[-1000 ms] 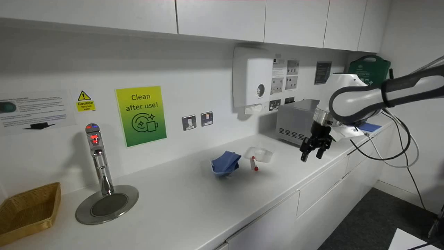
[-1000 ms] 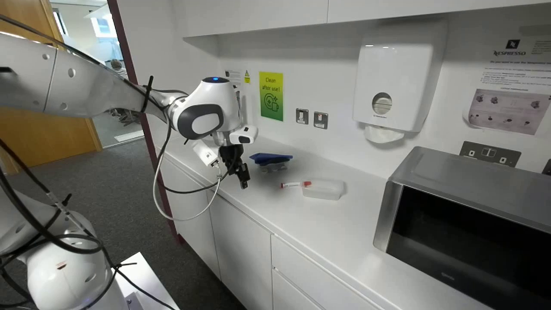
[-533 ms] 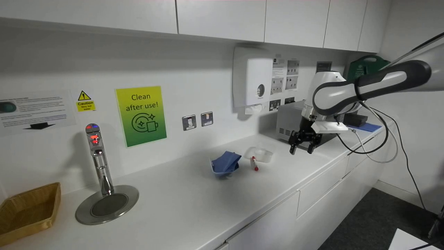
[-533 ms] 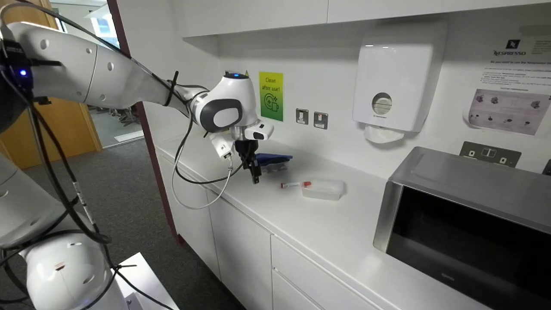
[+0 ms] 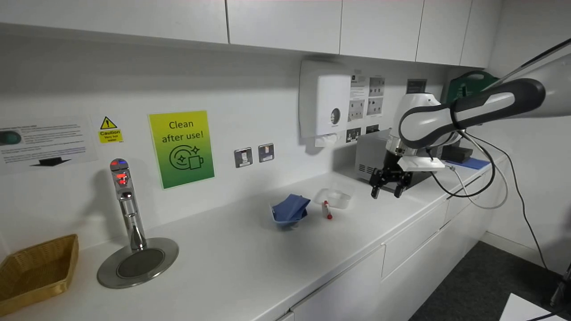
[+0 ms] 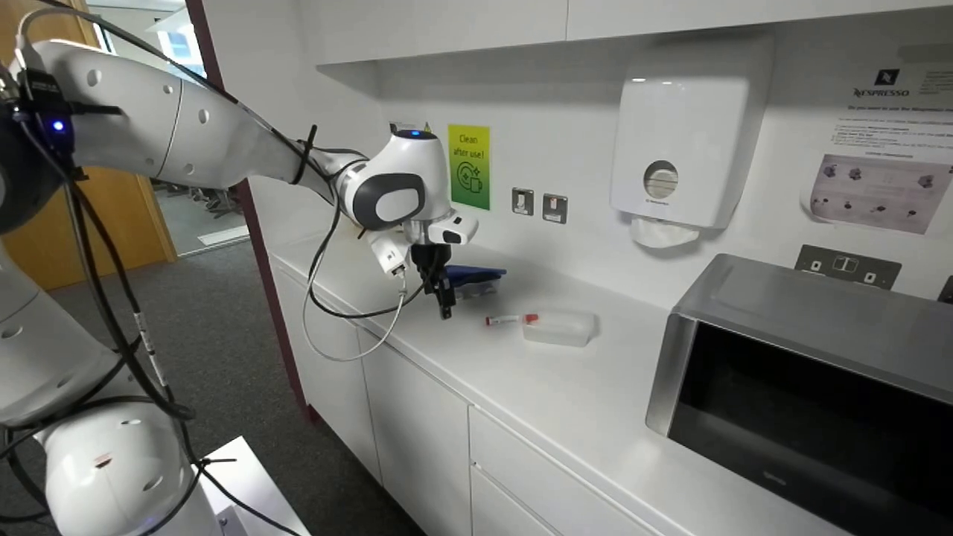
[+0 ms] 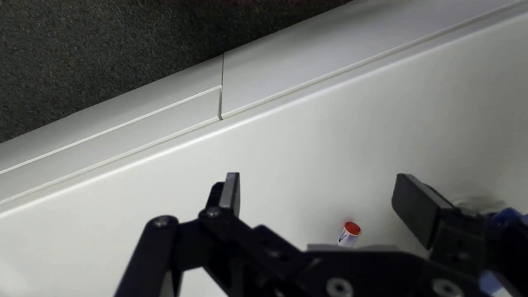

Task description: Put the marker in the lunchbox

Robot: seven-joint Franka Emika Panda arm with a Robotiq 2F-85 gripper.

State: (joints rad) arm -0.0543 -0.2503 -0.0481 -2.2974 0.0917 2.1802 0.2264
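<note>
The marker (image 5: 327, 210), white with red ends, lies on the counter in both exterior views (image 6: 511, 319). One red end is beside a clear tub. In the wrist view only the marker's near red end (image 7: 350, 233) and part of its white barrel show; the gripper body hides the rest. The lunchbox (image 5: 291, 208), blue and angular with a pale see-through lower part, stands beside the marker. In an exterior view the gripper covers part of the lunchbox (image 6: 475, 275). My gripper (image 7: 317, 176) is open and empty, above the counter and apart from the marker, in both exterior views (image 5: 386, 194) (image 6: 445, 313).
The clear tub (image 6: 562, 330) stands against the marker's end. A microwave (image 6: 782, 380) is farther along the counter. A tap (image 5: 129, 209) and a woven tray (image 5: 67, 272) are at the opposite end. The counter's front edge (image 7: 272, 109) crosses the wrist view.
My open gripper has moved across the counter towards the marker and lunchbox, mostly in the first half second, then only slightly. The marker, lunchbox and tub have not moved.
</note>
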